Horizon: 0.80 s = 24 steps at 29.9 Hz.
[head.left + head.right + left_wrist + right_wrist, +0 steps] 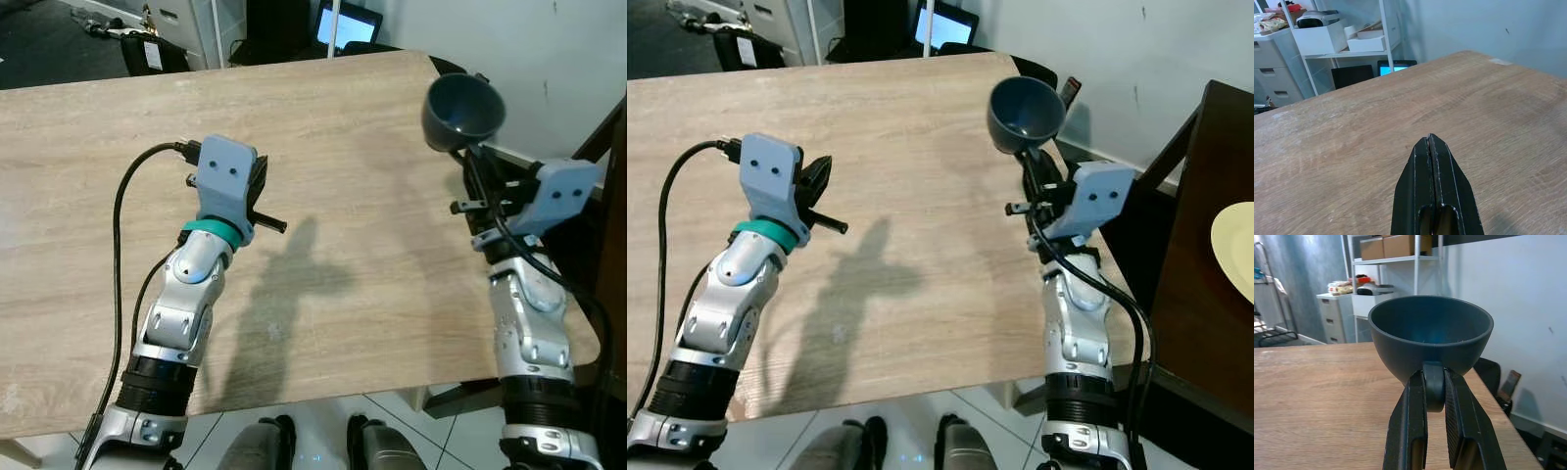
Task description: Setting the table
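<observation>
- Right hand point(1434, 396) pinches the dark cup point(462, 110) by its handle, held aloft over the surface point(323, 147) near its right edge.
- Left hand point(1433, 161) pressed together, empty.
- Risk: cup pivots in that narrow pinch (handle only), or lands off the edge.

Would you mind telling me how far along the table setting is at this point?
Nothing looks laid yet: the wooden table shows bare wood. In hand, the right gripper holds a dark blue cup by its handle above the table's right edge. The left gripper hovers shut over the table. Setting the cup down remains.
</observation>
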{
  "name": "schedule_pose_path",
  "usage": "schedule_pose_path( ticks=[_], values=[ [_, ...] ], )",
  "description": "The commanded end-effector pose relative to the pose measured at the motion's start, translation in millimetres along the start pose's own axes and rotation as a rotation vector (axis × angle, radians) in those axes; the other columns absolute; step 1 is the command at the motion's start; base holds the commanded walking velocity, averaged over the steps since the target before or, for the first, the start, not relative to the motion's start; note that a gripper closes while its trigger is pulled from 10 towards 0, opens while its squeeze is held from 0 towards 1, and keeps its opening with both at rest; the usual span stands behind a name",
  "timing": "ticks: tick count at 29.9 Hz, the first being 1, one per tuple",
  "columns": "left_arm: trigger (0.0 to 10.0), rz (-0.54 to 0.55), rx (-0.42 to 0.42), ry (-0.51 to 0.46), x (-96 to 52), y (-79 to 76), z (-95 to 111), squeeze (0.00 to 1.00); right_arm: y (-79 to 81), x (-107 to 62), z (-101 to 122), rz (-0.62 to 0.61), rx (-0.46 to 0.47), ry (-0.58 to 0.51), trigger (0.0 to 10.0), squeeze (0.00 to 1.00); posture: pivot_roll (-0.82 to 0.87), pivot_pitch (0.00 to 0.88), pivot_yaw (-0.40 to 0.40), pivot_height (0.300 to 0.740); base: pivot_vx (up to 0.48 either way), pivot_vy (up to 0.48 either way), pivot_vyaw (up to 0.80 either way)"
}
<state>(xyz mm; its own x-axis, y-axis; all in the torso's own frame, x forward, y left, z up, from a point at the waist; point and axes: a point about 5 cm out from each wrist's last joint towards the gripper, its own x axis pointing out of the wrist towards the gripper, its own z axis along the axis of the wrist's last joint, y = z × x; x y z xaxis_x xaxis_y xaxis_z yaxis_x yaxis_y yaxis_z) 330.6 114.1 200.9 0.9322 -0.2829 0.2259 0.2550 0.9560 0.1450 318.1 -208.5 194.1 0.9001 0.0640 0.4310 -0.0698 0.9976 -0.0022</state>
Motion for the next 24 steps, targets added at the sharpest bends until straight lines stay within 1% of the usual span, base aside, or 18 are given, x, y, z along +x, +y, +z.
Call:
schedule_pose_path(
  ticks=[1, 4, 6, 7, 8, 9, 10, 11, 12, 13, 14, 15, 16, 18, 20, 21, 24],
  values=[
    [10.0, 0.008, 0.016, 0.010, 0.2, 2.4, -5, 0.00, -1.7, -5.3, 0, -0.008, -0.037, 0.012, 0.0, 0.00, -0.09, 0.058, 0.089, 0.740, 0.000, 0.000, 0.00],
    [10.0, 0.001, 0.034, 0.028, -1.1, 6.0, -11, 0.00, -0.6, -14.5, -3, 0.000, -0.069, 0.042, 0.0, 0.00, -0.09, 0.078, 0.087, 0.740, 0.000, 0.000, 0.00],
    [10.0, -0.003, 0.037, 0.033, -1.4, 6.5, -11, 0.00, -0.3, -16.2, -3, 0.004, -0.075, 0.048, 0.0, 0.00, -0.09, 0.078, 0.087, 0.740, 0.000, 0.000, 0.00],
    [10.0, -0.031, 0.026, 0.041, -4.0, 4.8, -11, 0.00, 0.9, -18.6, -2, 0.009, -0.067, 0.052, 0.0, 0.00, -0.08, 0.094, 0.092, 0.740, 0.000, 0.000, 0.00],
    [10.0, -0.031, 0.026, 0.041, -4.0, 4.8, -11, 0.00, 0.9, -18.6, -2, 0.009, -0.067, 0.052, 0.0, 0.00, -0.08, 0.094, 0.092, 0.740, 0.000, 0.000, 0.00],
    [10.0, -0.055, 0.032, 0.043, -10.0, 4.0, -11, 0.00, 5.5, -21.3, -2, 0.024, -0.053, 0.059, 0.0, 0.00, -0.07, 0.110, 0.094, 0.740, 0.000, 0.000, 0.00],
    [10.0, -0.038, 0.033, 0.049, -17.5, 6.2, -12, 0.00, 11.7, -23.3, -5, 0.035, -0.028, 0.069, 0.0, 0.00, -0.05, 0.108, 0.097, 0.740, 0.000, 0.000, 0.00],
    [10.0, -0.038, 0.033, 0.049, -17.5, 6.2, -12, 0.00, 11.7, -23.3, -5, 0.035, -0.028, 0.069, 0.0, 0.00, -0.05, 0.108, 0.097, 0.740, 0.000, 0.000, 0.00],
    [10.0, -0.007, 0.033, 0.053, -24.4, 9.1, -13, 0.00, 18.9, -23.5, -8, 0.044, 0.002, 0.076, 2.0, 0.00, -0.03, 0.108, 0.096, 0.740, 0.000, 0.000, 0.00],
    [10.0, 0.020, 0.034, 0.055, -28.5, 11.5, -13, 0.00, 23.5, -23.3, -10, 0.049, 0.021, 0.079, 2.0, 0.00, -0.03, 0.109, 0.095, 0.740, 0.000, 0.000, 0.00],
    [10.0, 0.020, 0.034, 0.055, -28.5, 11.5, -13, 0.00, 23.5, -23.3, -10, 0.049, 0.021, 0.079, 2.0, 0.00, -0.03, 0.109, 0.095, 0.740, 0.000, 0.000, 0.00],
    [10.0, 0.071, 0.031, 0.056, -30.5, 15.5, -14, 0.00, 28.5, -19.6, -11, 0.048, 0.050, 0.072, 10.0, 0.00, -0.01, 0.110, 0.088, 0.740, 0.000, 0.000, 0.00],
    [10.0, 0.071, 0.031, 0.056, -30.5, 15.5, -14, 0.00, 28.5, -19.6, -11, 0.048, 0.050, 0.072, 10.0, 0.00, -0.01, 0.110, 0.088, 0.740, 0.000, 0.000, 0.00],
    [10.0, 0.160, 0.055, 0.048, -30.1, 21.6, -14, 0.00, 40.1, -8.5, -11, 0.053, 0.100, 0.055, 10.0, 0.00, 0.00, 0.103, 0.077, 0.740, 0.000, 0.000, 0.00],
    [10.0, 0.202, 0.072, 0.041, -28.8, 23.6, -13, 0.00, 47.3, -1.9, -11, 0.058, 0.123, 0.051, 10.0, 0.00, 0.01, 0.103, 0.071, 0.740, 0.000, 0.000, 0.00],
    [10.0, 0.210, 0.075, 0.040, -28.4, 23.8, -13, 0.00, 49.1, -0.4, -11, 0.060, 0.127, 0.050, 10.0, 0.00, 0.01, 0.103, 0.071, 0.740, 0.000, 0.000, 0.00],
    [10.0, 0.159, 0.113, 0.017, -28.0, 18.3, -11, 0.00, 54.7, 1.0, -11, 0.079, 0.128, 0.053, 10.0, 0.00, 0.01, 0.100, 0.067, 0.740, -0.387, 0.000, 0.00]
  ],
)
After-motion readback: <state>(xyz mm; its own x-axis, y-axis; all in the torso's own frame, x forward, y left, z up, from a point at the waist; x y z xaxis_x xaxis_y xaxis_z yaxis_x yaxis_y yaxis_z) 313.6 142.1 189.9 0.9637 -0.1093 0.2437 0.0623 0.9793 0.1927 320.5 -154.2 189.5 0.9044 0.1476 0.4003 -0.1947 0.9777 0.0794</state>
